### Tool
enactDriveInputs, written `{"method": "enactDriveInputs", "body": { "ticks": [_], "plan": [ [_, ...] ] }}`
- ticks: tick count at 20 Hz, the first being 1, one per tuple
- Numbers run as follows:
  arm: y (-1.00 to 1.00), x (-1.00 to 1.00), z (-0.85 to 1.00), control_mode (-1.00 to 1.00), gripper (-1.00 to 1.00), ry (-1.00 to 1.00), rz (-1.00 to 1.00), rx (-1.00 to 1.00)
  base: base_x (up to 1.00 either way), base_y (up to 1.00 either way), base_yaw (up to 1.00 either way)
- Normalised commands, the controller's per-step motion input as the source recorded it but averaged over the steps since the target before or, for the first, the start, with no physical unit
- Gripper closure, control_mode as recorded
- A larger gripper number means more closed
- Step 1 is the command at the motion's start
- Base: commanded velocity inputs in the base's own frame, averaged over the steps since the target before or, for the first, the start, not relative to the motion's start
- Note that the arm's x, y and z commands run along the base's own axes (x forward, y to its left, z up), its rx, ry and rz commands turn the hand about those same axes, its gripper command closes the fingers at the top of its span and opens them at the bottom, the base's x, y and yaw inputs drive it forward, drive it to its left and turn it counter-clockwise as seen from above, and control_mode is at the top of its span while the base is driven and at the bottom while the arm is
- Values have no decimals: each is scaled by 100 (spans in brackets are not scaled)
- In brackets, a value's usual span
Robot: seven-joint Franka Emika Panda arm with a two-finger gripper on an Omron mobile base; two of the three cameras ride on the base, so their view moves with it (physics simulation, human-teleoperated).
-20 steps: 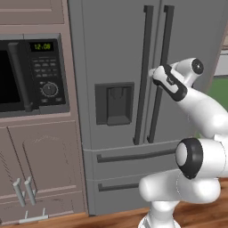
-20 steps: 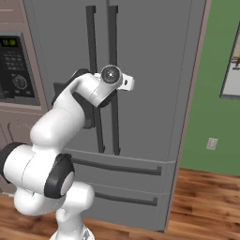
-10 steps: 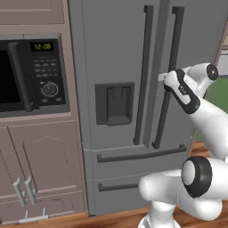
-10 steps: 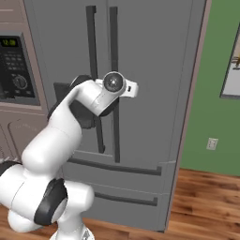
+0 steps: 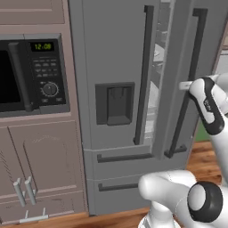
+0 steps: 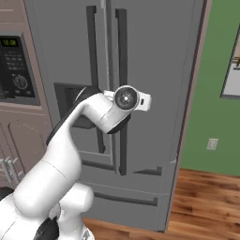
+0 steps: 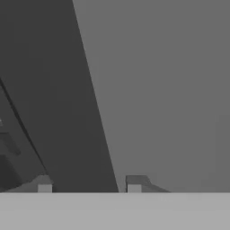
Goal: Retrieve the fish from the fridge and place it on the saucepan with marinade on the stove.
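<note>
Whereas a second ago it was shut, the fridge (image 5: pixel 116 111) right door now stands ajar mid-frame; gripper (image 7: pixel 90 184) fingers straddle its handle (image 5: pixel 185 84), parted. Retrieval access begun.

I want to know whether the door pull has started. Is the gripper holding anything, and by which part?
The gripper straddles the right door's long vertical handle about halfway up, with the fridge door slightly ajar. Whether the fingers actually clamp it cannot be told.
</note>
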Motion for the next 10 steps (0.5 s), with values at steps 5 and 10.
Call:
{"method": "enactDriveInputs", "body": {
  "ticks": [5,10],
  "plan": [
    [-88,-66,0,-100,100,0,0,0,0,0,0],
    [-97,-63,0,-100,100,0,0,0,0,0,0]
  ]
}}
